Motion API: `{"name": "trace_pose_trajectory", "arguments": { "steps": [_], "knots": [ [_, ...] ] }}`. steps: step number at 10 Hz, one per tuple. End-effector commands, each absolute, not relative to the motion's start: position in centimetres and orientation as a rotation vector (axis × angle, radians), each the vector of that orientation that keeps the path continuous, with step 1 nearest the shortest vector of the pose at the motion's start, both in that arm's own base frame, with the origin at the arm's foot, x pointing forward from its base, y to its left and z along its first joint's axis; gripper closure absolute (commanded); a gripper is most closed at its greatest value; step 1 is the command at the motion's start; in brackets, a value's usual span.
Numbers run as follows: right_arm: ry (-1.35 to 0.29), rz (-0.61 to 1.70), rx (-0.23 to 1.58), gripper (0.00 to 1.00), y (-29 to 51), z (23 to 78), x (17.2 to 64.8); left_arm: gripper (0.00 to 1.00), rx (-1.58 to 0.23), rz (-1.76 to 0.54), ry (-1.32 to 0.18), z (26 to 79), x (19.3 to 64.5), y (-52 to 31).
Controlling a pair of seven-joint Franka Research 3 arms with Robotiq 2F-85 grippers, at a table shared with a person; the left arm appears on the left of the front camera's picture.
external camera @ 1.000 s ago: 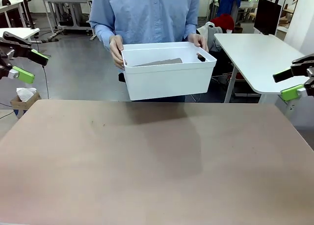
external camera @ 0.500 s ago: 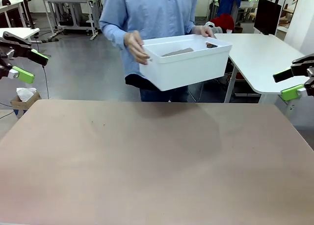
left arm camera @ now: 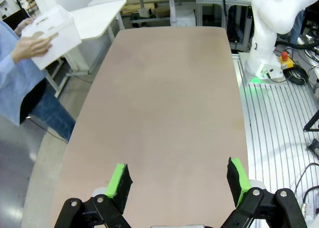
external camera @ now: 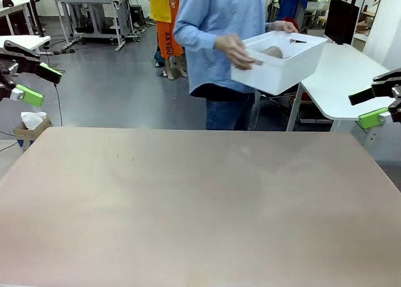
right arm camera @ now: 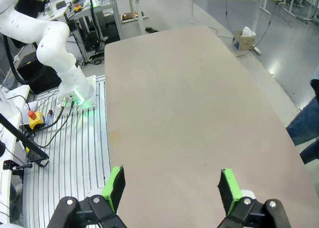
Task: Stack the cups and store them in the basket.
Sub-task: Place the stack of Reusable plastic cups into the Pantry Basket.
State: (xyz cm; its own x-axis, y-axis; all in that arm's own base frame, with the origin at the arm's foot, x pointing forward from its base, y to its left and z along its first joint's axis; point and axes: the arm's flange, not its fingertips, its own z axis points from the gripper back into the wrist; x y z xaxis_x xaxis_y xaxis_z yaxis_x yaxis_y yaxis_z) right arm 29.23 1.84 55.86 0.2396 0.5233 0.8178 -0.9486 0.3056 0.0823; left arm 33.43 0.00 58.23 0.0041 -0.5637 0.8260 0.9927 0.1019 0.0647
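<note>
- Basket (external camera: 280, 62): off the table (external camera: 200, 199), held in the air by the person (external camera: 219, 30) at the far side, toward the robot's right and tilted; a hand (external camera: 237, 51) grips its near rim, the other hand is at its far side.
- Cups (external camera: 273, 51): something tan-brown lies inside the basket, most likely the stack, though it is too small to tell how many or how well nested.
- Left gripper (left arm camera: 178, 180): jaws wide, holding nothing, raised off the table's left edge; its wrist view looks along the bare tabletop, with the basket at top left.
- Right gripper (right arm camera: 170, 184): jaws wide as well, holding nothing, raised off the right edge.
- Stage, as I judge it: cups look stored and the basket is being carried off, so the robot's share seems done.
- Risks from here:
  - The tilt could let the cups slide or tip out over the low side of the basket.
  - A loosely nested stack could come apart inside as the basket swings.
  - An arm reaching toward the far right could meet the person's arm or the basket, since both are close to the right gripper's side.
  - The basket could knock the white side table (external camera: 338, 67) just beside it.
</note>
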Motion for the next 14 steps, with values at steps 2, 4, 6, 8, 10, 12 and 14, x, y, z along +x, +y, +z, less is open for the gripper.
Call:
{"name": "trace_pose_trajectory", "arguments": {
  "steps": [2,4,6,8,10,12,14],
  "knots": [
    [-0.796,1.130,0.675,0.00,1.78,55.86,29.50,0.00,-0.680,-1.371,-0.850,58.47,33.48,-0.06],
    [-0.796,1.130,0.675,0.00,1.78,55.86,29.50,0.00,-0.680,-1.371,-0.850,58.47,33.48,-0.06],
    [-0.796,1.130,0.675,0.00,1.78,55.86,29.50,0.00,-0.680,-1.371,-0.850,58.47,33.48,-0.06],
    [-0.796,1.130,0.675,0.00,1.78,55.86,29.50,0.00,-0.680,-1.371,-0.850,58.47,33.48,-0.06],
    [-0.796,1.130,0.675,0.00,1.78,55.86,29.50,0.00,-0.680,-1.371,-0.850,58.47,33.48,-0.06],
    [-0.796,1.130,0.675,0.00,1.78,55.86,29.50,0.00,-0.680,-1.371,-0.850,58.47,33.48,-0.06],
    [-0.796,1.130,0.675,0.00,1.78,55.86,29.50,0.00,-0.680,-1.371,-0.850,58.47,33.48,-0.06]
  ]
}}
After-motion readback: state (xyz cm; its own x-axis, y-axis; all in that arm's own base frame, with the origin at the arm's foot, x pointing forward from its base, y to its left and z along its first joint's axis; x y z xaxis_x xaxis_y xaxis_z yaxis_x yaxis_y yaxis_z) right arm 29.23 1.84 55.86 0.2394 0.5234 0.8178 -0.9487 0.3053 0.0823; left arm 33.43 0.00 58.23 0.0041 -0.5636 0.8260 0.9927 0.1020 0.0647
